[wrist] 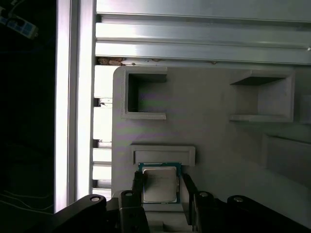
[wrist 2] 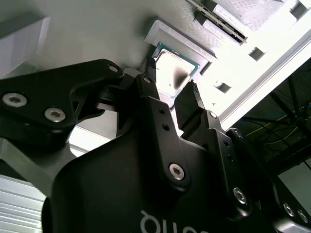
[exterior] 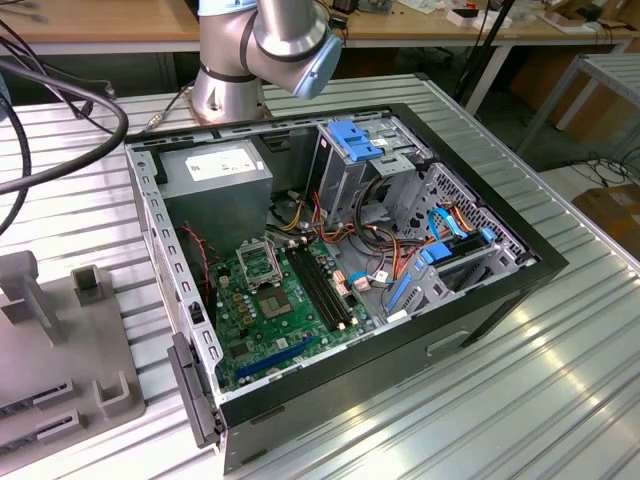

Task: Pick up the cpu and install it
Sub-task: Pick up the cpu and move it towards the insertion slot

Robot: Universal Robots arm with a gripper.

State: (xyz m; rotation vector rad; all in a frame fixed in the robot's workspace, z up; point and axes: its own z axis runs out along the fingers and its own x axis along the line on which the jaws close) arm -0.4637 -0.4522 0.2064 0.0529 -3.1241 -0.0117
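On the grey fixture tray [wrist: 214, 145], the cpu [wrist: 159, 187] is sitting flat, silver top up, butting against a raised ledge [wrist: 163, 154]. Gripper [wrist: 162, 184] is straddling it in both wrist views. Fingers [wrist: 137, 183] are pressing on two opposite edges, so jaws are reading as clenched on the cpu. Chip is resting on the tray, not lifted. A square pocket [wrist: 146, 94] is sitting further along the tray, with the slotted aluminium table [wrist: 194, 34] running beyond it. Over in the exterior view, the arm [exterior: 275, 40] is standing on the table beyond the open PC case [exterior: 500, 290]. Green motherboard [exterior: 270, 310] is lying inside, its socket [exterior: 262, 262] showing a dark centre. Tray is standing at the exterior view's left of the case, apart from it.
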